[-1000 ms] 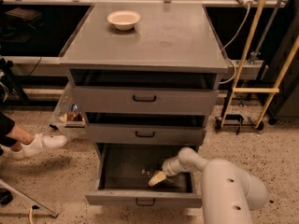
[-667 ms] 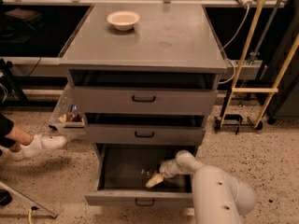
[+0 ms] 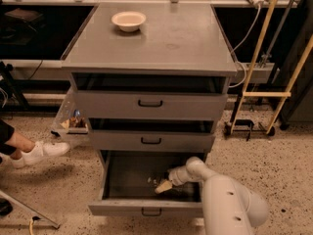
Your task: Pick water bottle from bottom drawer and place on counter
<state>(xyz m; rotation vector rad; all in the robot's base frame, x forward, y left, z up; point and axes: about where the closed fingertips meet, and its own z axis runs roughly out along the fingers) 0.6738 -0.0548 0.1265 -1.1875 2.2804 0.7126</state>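
Observation:
The bottom drawer [image 3: 146, 207] of the grey cabinet is pulled out. My gripper [image 3: 164, 186] reaches down into it from the right, its tan tip low over the drawer floor. A small clear crinkled object, which looks like the water bottle [image 3: 153, 180], lies on the drawer floor just left of and behind the gripper tip, partly hidden by it. I cannot tell whether the gripper touches it. The counter [image 3: 166, 38] is the flat grey top of the cabinet.
A cream bowl [image 3: 128, 20] sits at the counter's back left. The two upper drawers [image 3: 150, 104] are slightly open. A clear bin [image 3: 71, 121] hangs on the cabinet's left side. A person's leg and white shoe [image 3: 36, 152] are at the left. Yellow poles [image 3: 257, 58] stand at the right.
The bulk of my white arm has shifted left, closer to the drawer. The gripper tip stays at nearly the same spot in the bottom drawer.

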